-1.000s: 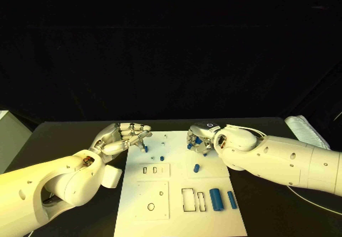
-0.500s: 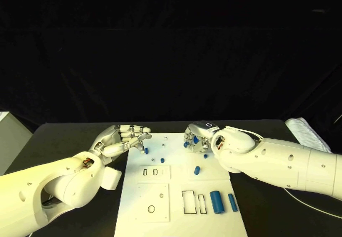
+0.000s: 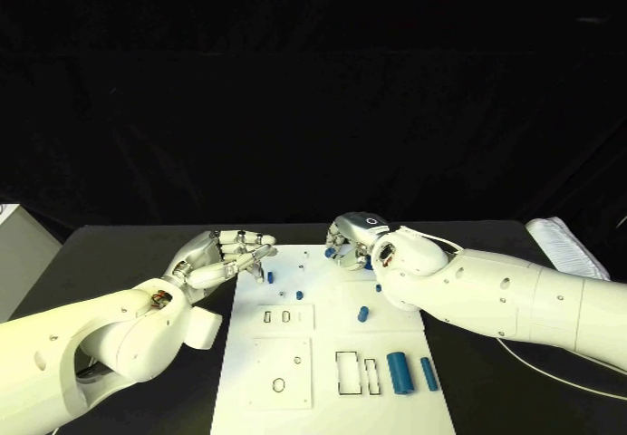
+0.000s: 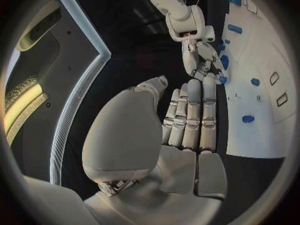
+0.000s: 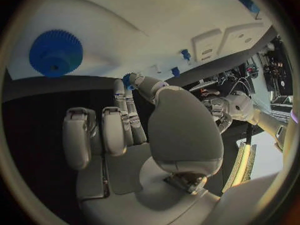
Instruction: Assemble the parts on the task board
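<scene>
Black table (image 3: pixel 130 245) and black backdrop surround the white task board (image 3: pixel 327 362), which lies lengthwise between the two arms. At the board's far end the right hand (image 3: pixel 351 243) pinches a small blue part (image 5: pixel 128 80) at its fingertips; the head view shows it clear of the wrist, and the right wrist view shows the blue piece plainly, plus a blue gear (image 5: pixel 56 52) on the board. At the board's far left corner the left hand (image 3: pixel 229 254) has its fingers straight and close together, holding nothing visible. Blue cylinders (image 3: pixel 399 372) lie near the board's right edge, in full view, nearer the front than the right forearm.
</scene>
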